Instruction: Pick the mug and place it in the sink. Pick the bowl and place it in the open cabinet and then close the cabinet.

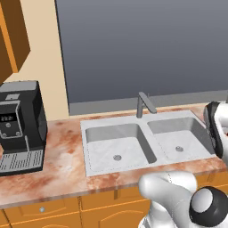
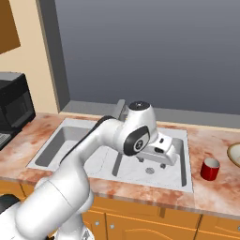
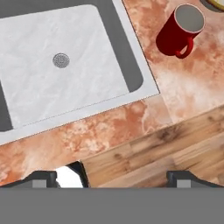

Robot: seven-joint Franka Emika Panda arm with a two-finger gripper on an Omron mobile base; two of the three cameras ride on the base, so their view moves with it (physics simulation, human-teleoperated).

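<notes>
The red mug [image 3: 179, 30] stands upright on the counter just right of the sink [image 3: 131, 52], with its handle toward the counter's front edge. In the right base view the mug [image 2: 210, 168] sits between the sink [image 2: 187, 154] and the bowl [image 2: 234, 153], which is cut off by the right edge. A sliver of the bowl [image 3: 214, 3] also shows beyond the mug. My gripper [image 3: 111, 179] is open and empty, above the front right corner of the right basin. The hand [image 2: 161, 154] is left of the mug and apart from it. An orange cabinet door [image 1: 11, 35] stands angled at the upper left; its inside is hidden.
A grey faucet [image 1: 142, 104] rises behind the divider of the sink [image 1: 89, 129]. A black coffee machine [image 1: 20, 124] stands on the counter at the left. Orange drawer fronts [image 1: 42, 209] run below the counter, with wooden floor [image 3: 175, 148] in front. A grey window fills the back wall.
</notes>
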